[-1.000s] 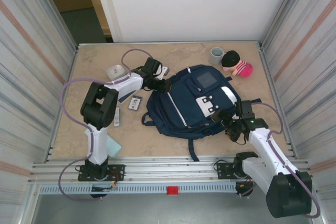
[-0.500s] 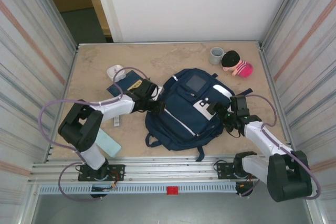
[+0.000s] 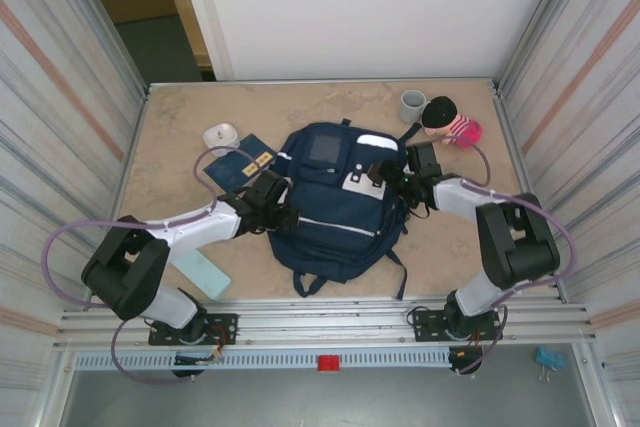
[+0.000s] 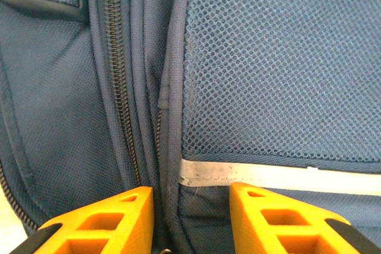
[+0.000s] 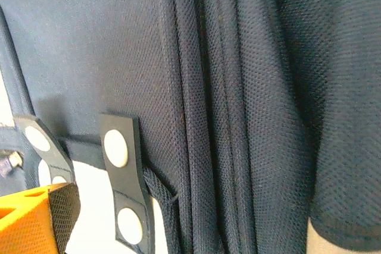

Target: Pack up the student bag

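The student bag (image 3: 335, 222), navy with a grey square panel and a white patch, lies flat mid-table with its top towards the back. My left gripper (image 3: 283, 215) is at the bag's left side. In the left wrist view its orange fingers (image 4: 107, 221) pinch a fold of bag fabric (image 4: 268, 57) just below the thin white stripe (image 4: 268, 173). My right gripper (image 3: 400, 179) is at the bag's right side by the white patch. Its wrist view has one orange finger (image 5: 30, 218) pressed against the bag's dark cloth (image 5: 238, 87). The other finger is hidden behind the cloth.
A grey cup (image 3: 412, 104) and a pink-and-black plush doll (image 3: 452, 123) stand at the back right. A white round item (image 3: 220, 135) and a dark booklet (image 3: 240, 162) lie left of the bag. A pale teal card (image 3: 202, 270) sits near the front left.
Both grippers have swung the bag leftwards and turned it, so its top now points to the back. The left gripper came nearer, the right one moved back and left.
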Robot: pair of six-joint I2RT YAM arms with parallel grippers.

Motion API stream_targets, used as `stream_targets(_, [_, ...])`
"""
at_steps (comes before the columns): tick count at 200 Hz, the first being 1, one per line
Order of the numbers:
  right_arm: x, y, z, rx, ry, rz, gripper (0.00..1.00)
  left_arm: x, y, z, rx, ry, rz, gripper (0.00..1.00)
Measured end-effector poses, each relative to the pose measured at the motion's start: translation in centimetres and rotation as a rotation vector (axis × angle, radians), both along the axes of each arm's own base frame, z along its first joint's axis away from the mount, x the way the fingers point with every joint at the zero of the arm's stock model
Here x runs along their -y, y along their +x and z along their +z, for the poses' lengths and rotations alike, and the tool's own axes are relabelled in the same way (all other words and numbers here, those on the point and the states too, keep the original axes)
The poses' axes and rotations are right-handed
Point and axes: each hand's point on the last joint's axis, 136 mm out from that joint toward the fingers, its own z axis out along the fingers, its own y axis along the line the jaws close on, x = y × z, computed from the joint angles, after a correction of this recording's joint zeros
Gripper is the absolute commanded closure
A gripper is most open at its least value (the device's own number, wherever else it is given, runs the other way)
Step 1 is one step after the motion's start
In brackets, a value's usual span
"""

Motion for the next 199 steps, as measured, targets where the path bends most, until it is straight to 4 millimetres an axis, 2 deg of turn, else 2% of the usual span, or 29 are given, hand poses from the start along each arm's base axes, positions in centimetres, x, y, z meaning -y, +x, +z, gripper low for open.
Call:
stream_targets(22, [-1.5,2.5,0.2,0.033,0.001,0.031,0.03,-0.8,0.6,0.0,-0.003,-0.003,0.041,0.61])
stream_targets(46, [-2.3,4.1,0.4,0.055,-0.002,0.054,0.04,-1.1,0.9,0.1,0.004,0.002,0.056,0.52])
stream_targets(70, [-2.5,4.6,0.9,0.080,-0.022,0.081,0.00,-1.0,1.1,0.6,0.012,0.001,0.051,0.42])
stream_targets(88, [-2.1,4.1,1.8,0.092,-0.058,0.097,0.01,-0.9,1.3,2.5,0.054,-0.018,0.035,0.33])
stream_targets(105, [-1.3,3.2,4.1,0.127,-0.098,0.101,0.01,-0.6,1.4,5.5,0.125,-0.055,0.001,0.24])
stream_targets(134, [0.9,0.8,8.4,0.210,-0.122,0.084,0.01,0.8,1.3,11.7,0.266,-0.101,-0.162,0.24])
stream_targets(150, [2.1,-1.0,10.0,0.248,-0.124,0.076,0.01,1.8,0.9,13.5,0.324,-0.098,-0.285,0.25])
stream_targets(172, [3.0,-3.7,10.6,0.269,-0.118,0.068,0.01,4.0,-0.4,13.3,0.368,-0.058,-0.497,0.23])
stream_targets(199, [3.9,-6.6,10.2,0.283,-0.103,0.053,0.01,8.1,-2.1,10.1,0.347,0.017,-0.788,0.19])
